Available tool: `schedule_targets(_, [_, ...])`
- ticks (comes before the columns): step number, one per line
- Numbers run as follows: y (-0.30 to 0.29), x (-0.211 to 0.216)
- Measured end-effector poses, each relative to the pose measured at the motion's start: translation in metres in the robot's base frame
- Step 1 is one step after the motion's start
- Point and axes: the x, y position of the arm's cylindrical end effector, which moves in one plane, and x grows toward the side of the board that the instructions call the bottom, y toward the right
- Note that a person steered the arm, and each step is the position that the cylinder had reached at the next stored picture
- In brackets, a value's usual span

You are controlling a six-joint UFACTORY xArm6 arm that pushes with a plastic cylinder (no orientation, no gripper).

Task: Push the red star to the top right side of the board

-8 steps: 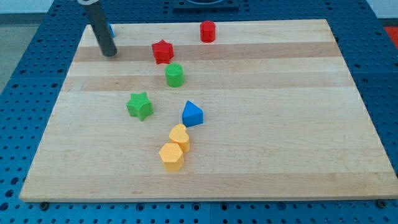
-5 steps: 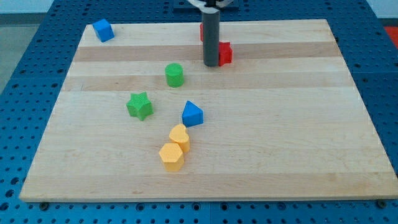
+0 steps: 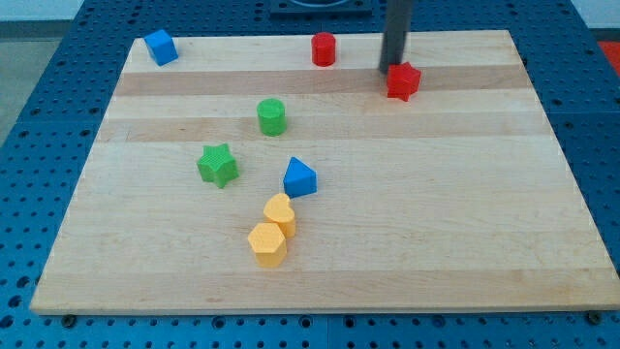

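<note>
Camera view showed my tip at the upper right of centre, just beside the red star on its upper-left side, seemingly touching it. The rod had no jaws to open or shut. The red cylinder stood to the left near the board's top edge, the blue cube in the upper left corner.

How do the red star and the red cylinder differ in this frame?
Shape: the red star has points, while the red cylinder is round and upright.
Place: the cylinder sits near the board's top edge; the star lies lower and toward the view's right.
Contact: my tip is at the star's upper-left edge; the cylinder stands alone.
Both are red.
</note>
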Motion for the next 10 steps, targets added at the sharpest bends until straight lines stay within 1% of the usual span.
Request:
schedule_targets(1, [-0.058,0.025])
schedule_targets(2, [-0.055,0.069])
schedule_targets(3, [0.004,0.077])
schedule_targets(4, [0.053,0.029])
schedule_targets(5, [0.088,0.009])
schedule_targets(6, [0.068,0.029])
schedule_targets(7, [0.004,0.029])
schedule_targets(8, [-0.032,0.002])
schedule_targets(9, [-0.009,-0.012])
schedule_targets(10, [0.056,-0.013])
